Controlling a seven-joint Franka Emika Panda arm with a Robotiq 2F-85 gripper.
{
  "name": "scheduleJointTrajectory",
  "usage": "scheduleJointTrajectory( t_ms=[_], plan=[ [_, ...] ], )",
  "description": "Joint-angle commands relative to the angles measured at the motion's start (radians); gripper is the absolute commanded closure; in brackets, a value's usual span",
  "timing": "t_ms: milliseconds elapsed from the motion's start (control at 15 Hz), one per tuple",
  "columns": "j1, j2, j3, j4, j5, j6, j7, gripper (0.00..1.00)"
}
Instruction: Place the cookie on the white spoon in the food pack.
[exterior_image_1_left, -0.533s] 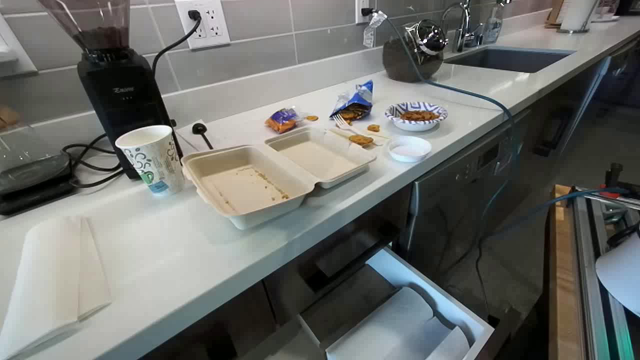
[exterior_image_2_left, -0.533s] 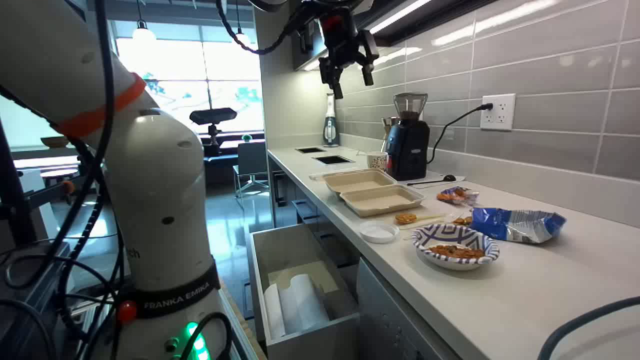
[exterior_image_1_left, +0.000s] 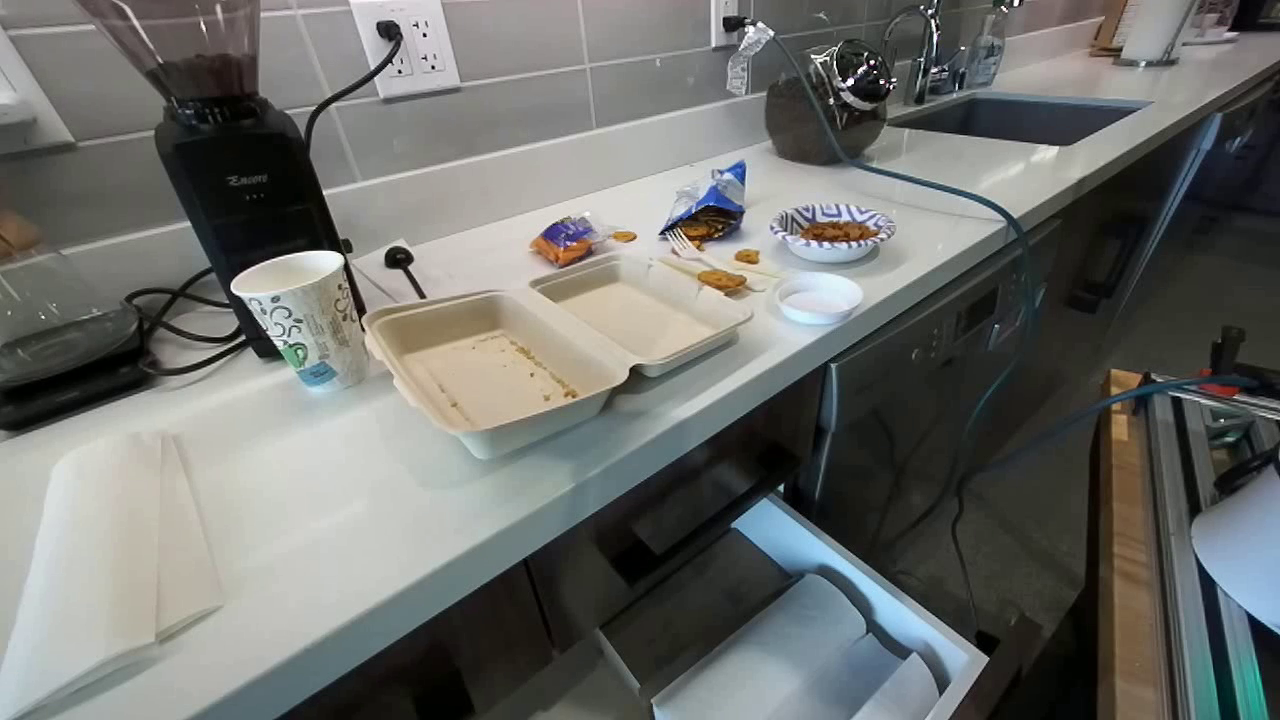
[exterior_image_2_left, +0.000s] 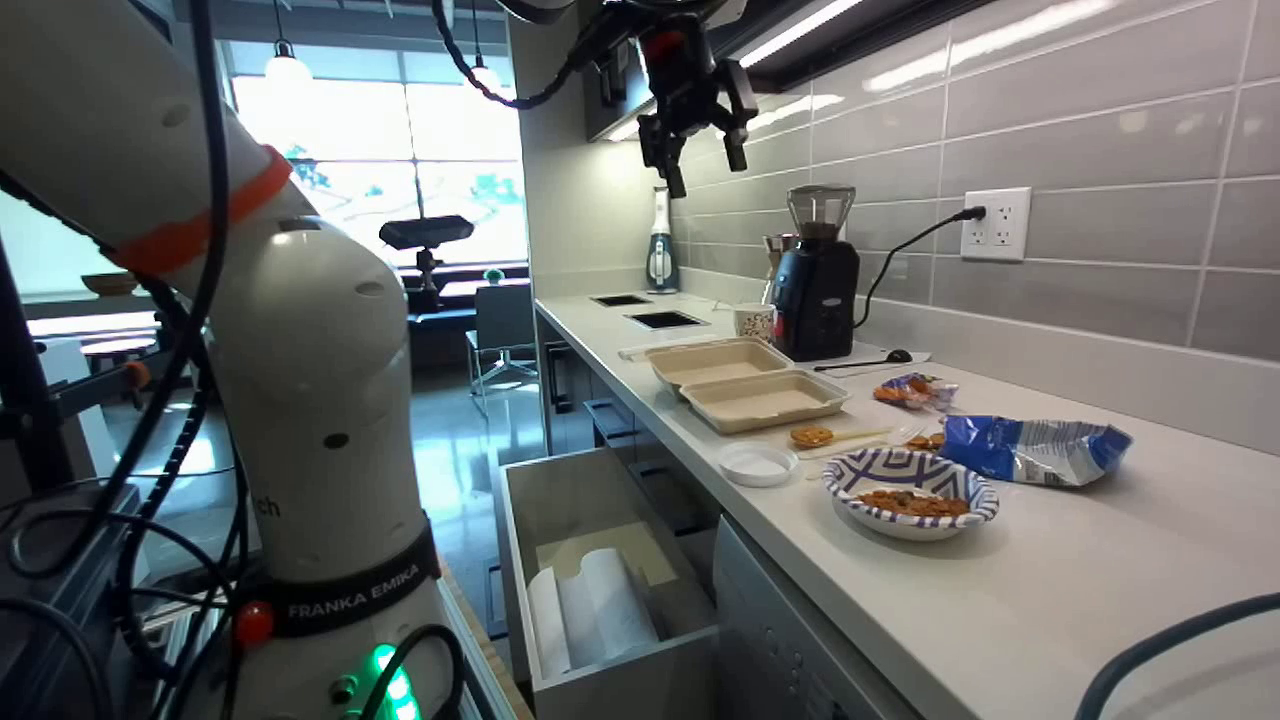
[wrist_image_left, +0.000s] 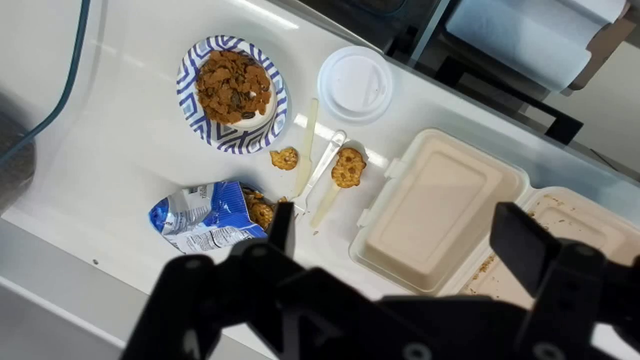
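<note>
The cookie (wrist_image_left: 348, 167) is golden brown with darker specks. It lies on the head of a pale spoon (wrist_image_left: 325, 204), whose handle sticks out from under it. The cookie also shows in both exterior views (exterior_image_1_left: 722, 280) (exterior_image_2_left: 812, 436). The food pack (wrist_image_left: 435, 200) lies open with its two halves beside the spoon; crumbs are in one half. It shows in both exterior views (exterior_image_1_left: 480, 375) (exterior_image_2_left: 765, 397). My gripper (exterior_image_2_left: 707, 172) is open and empty, high above the counter. In the wrist view its fingers (wrist_image_left: 395, 227) stand wide apart, with the pack below between them.
Near the cookie are a clear fork (wrist_image_left: 322, 167), a pale knife (wrist_image_left: 306, 155), a smaller cookie piece (wrist_image_left: 285, 158), a blue snack bag (wrist_image_left: 215, 215), a white lid (wrist_image_left: 356, 84) and a patterned bowl (wrist_image_left: 280, 117). A paper cup (exterior_image_1_left: 305, 320) and grinder (exterior_image_1_left: 250, 200) stand beyond the pack.
</note>
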Motion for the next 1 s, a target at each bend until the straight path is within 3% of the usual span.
scheduleJointTrajectory(
  t_ms=[0, 400, 933],
  plan=[
    [0.021, 0.003, -0.015, 0.003, -0.01, -0.004, 0.01, 0.0],
    [0.021, 0.003, -0.015, 0.003, -0.01, -0.004, 0.01, 0.0],
    [0.043, 0.223, -0.224, -0.118, 0.238, 0.345, -0.2, 0.0]
  ],
)
